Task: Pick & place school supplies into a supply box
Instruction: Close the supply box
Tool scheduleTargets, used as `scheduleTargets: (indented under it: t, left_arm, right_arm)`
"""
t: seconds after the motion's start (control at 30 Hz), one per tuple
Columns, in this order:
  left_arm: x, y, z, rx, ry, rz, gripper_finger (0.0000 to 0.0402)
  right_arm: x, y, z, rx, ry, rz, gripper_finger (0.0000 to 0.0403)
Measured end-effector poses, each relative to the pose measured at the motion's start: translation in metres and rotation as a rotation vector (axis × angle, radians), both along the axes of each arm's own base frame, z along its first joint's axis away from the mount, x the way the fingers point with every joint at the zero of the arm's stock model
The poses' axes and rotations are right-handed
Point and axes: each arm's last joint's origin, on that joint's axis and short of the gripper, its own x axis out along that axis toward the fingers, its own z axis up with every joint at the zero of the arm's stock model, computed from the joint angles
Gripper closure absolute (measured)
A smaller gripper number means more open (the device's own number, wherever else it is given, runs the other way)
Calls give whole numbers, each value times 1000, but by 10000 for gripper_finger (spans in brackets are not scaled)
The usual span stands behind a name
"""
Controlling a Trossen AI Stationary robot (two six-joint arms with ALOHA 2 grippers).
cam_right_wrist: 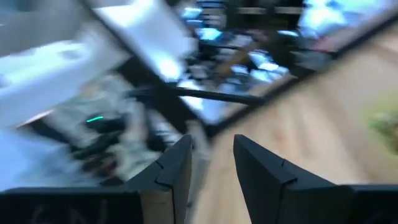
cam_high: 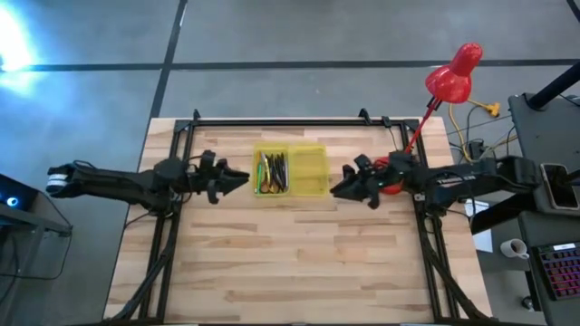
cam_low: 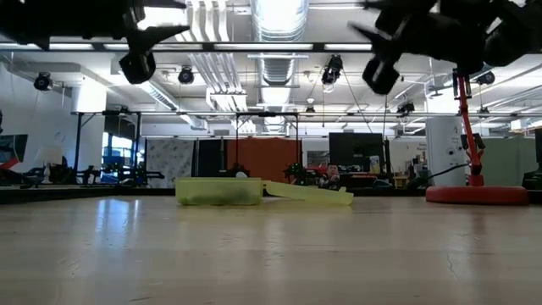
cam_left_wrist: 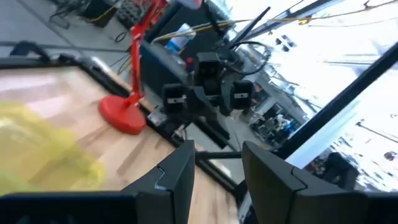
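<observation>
Supply box lies open between two raised grippers

Supply box (cam_high: 290, 171) sits on the wooden desk (cam_high: 290, 263) toward the far edge, roughly midway between the side edges. It lies open, its lid (cam_high: 311, 170) folded flat on the desk on the side toward the right arm. Inside the tray half lie the school supplies (cam_high: 274, 170), a bundle of thin dark pens and pencils with touches of red and green, all lengthwise within the box walls.

Left gripper (cam_high: 237, 179) is just beside the tray end of the box, pointing at it from the left edge's side. Right gripper (cam_high: 341, 187) is just beside the lid end, pointing back from the opposite side. The box lies between the two, touched by neither. From the low view both grippers hang well above the desk surface, with the box (cam_low: 220, 191) resting flat beneath and between them.

Each wrist view shows its own jaws spread a little apart with nothing held between them: the left fingers (cam_left_wrist: 177, 174) and the right fingers (cam_right_wrist: 174, 171).

A red desk lamp (cam_high: 453, 80) stands with its base near the desk's far right corner, behind the right gripper.
</observation>
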Motion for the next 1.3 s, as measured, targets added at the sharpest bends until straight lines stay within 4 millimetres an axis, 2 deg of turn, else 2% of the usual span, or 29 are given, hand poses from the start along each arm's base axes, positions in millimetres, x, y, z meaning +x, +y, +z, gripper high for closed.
scheduleTargets:
  t: [0.13,0.2,0.27,0.33,0.5,0.63,0.73,0.83,0.9,0.97,1.03,1.1,1.2,1.3]
  left_arm:
    - [5,1,-15,-45,73,-9,283]
    - [8,2,-16,-108,82,5,283]
    - [10,3,-8,-119,55,25,283]
    - [12,3,1,-94,31,29,283]
    - [18,3,26,-31,-16,31,283]
    - [28,4,34,-41,1,40,283]
    - [39,10,33,-24,115,135,283]
    - [46,14,22,-40,388,164,283]
    - [47,15,18,-56,571,190,283]
    - [44,16,18,-52,737,250,283]
    - [40,18,22,-7,883,352,284]
    - [36,21,21,45,1045,427,287]
    - [41,27,17,52,1137,411,298]
    - [58,33,10,41,1075,251,318]
  right_arm:
    - [14,-5,-2,25,129,-224,289]
    - [20,-10,7,160,143,-328,286]
    - [24,-13,15,360,159,-345,285]
    - [27,-16,27,455,136,-345,284]
    - [33,-21,48,321,81,-419,288]
    - [38,-22,60,265,44,-442,291]
    - [43,-25,65,213,40,-487,291]
    - [47,-27,73,141,54,-529,293]
    - [49,-28,67,71,193,-557,297]
    - [44,-29,51,75,487,-654,305]
    - [27,-29,31,90,820,-814,316]
    - [14,-28,17,84,1012,-940,330]
    - [5,-25,4,68,1113,-938,356]
    - [6,-25,-12,110,1116,-933,387]
